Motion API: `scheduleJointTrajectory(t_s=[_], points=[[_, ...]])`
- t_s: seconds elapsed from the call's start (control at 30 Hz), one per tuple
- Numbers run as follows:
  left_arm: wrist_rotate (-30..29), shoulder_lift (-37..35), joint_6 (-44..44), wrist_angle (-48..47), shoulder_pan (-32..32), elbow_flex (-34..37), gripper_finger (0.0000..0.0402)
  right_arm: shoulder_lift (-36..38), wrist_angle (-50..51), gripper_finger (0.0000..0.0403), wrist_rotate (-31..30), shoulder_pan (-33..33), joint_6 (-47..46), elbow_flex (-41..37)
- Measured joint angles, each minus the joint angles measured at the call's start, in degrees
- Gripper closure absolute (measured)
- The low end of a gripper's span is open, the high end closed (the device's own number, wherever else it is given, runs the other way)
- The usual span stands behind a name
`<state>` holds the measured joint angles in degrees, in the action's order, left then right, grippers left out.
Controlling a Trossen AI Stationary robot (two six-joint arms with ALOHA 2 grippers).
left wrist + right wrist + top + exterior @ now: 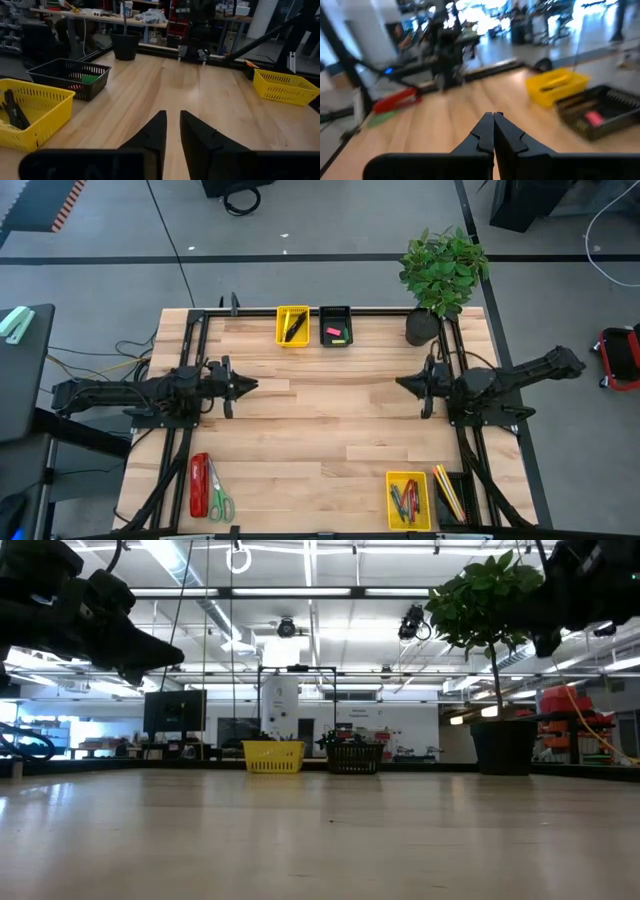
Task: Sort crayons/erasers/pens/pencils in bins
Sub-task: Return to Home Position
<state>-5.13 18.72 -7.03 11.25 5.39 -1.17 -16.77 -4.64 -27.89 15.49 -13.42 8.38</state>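
Black pens (294,327) lie in the far yellow bin (281,325). Beside it, pink and green erasers (336,332) lie in the far black bin (336,312). At the near right, crayons (405,500) fill a yellow bin (392,498), and pencils (447,490) lie in a black bin (462,502) next to it. My left gripper (252,385) hovers at mid-left, its fingers a little open (172,116) with nothing between them. My right gripper (400,383) hovers at mid-right, shut and empty (493,116).
A potted plant (440,275) stands at the far right corner. A red stapler (199,485) and green-handled scissors (220,502) lie at the near left. Bare wooden tabletop (320,410) stretches between the two grippers.
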Motion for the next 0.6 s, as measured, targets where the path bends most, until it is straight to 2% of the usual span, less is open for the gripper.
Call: scheduleJointTrajectory(t_s=[0.1,0.33,0.6], points=[[0.0,0.0,0.1,0.0,0.0,0.0,0.0340,0.0,2.6,0.0393,0.6,0.0,1.0,1.7],[0.0,0.0,0.1,0.0,0.0,0.0,0.0349,-0.1,15.0,0.0393,1.0,0.0,-4.4,1.5],[0.0,0.0,0.2,0.0,0.0,0.0,0.0339,-0.1,15.8,0.0393,1.0,0.0,-4.2,1.5]])
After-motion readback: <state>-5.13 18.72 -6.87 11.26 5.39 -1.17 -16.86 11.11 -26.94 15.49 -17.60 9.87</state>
